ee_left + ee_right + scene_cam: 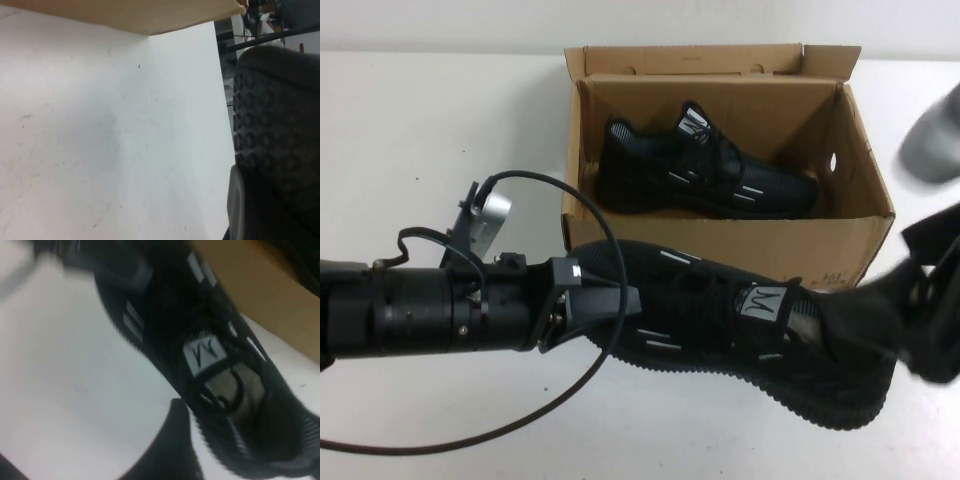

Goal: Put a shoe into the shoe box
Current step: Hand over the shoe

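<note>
Landmark for this report: the shoe box [720, 240], a brown corrugated carton standing open on the white table [420, 130], flaps up. A matching black sneaker [710, 170] already lies inside it.

The shoe [740, 330], a black mesh sneaker with white dash marks and a grey tongue patch, sits just outside the box's near wall, roughly parallel to it, toe toward the left arm. The left wrist view shows its sole [272, 130] clear of the table, so it appears lifted, not resting.

Left gripper [610, 298]: at the toe end of the shoe, in front of the box's near-left corner. Its jaws stand narrowly parted and closed on the toe; this arm alone appears to carry the shoe.

Right gripper [932, 320]: beside the heel end, off the box's near-right corner. The high view is blurred there; the right wrist view shows one dark finger [175, 440] standing apart from the shoe, jaws spread wide, holding nothing.

Risks, as judged:
- A single pinch on soft toe mesh may let the heavier heel sag or the shoe twist out of the grip.
- The shoe sits below the box's rim; too little lift would strike the near wall and shove the light carton.
- The sneaker inside takes up much of the floor, so the shoe may land on top and stand proud.
</note>
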Tool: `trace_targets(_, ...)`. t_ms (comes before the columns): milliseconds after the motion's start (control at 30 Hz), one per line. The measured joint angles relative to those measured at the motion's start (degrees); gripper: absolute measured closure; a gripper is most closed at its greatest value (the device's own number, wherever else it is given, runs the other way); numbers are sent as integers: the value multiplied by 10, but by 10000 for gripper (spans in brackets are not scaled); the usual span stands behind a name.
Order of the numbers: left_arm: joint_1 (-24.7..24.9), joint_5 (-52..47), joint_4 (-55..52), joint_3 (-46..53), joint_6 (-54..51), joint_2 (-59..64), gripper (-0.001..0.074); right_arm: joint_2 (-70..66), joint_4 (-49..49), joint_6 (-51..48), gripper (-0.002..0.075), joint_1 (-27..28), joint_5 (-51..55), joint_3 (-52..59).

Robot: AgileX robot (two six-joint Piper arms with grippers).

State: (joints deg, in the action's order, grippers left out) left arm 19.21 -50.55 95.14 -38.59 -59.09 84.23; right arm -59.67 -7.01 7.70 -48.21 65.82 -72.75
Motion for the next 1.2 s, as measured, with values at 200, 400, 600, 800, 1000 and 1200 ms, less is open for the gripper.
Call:
trace_targets(200,0,8,0,0,-1,0,597,19,-3,348,137,0,-36,2)
trace_targets(400,0,8,-4,-29,-1,-7,597,16,8,521,125,0,-91,37)
trace_targets(600,0,-3,-2,-58,3,-23,597,14,9,585,113,0,-164,58)
trace_targets(800,0,-31,-4,-69,11,-24,597,2,14,596,110,12,-198,59)
trace_targets(1000,1,-44,-5,-75,14,-30,597,-21,21,597,110,16,-205,59)
trace_targets(1200,1,-48,-8,-75,19,-39,597,-58,24,597,111,16,-246,59)
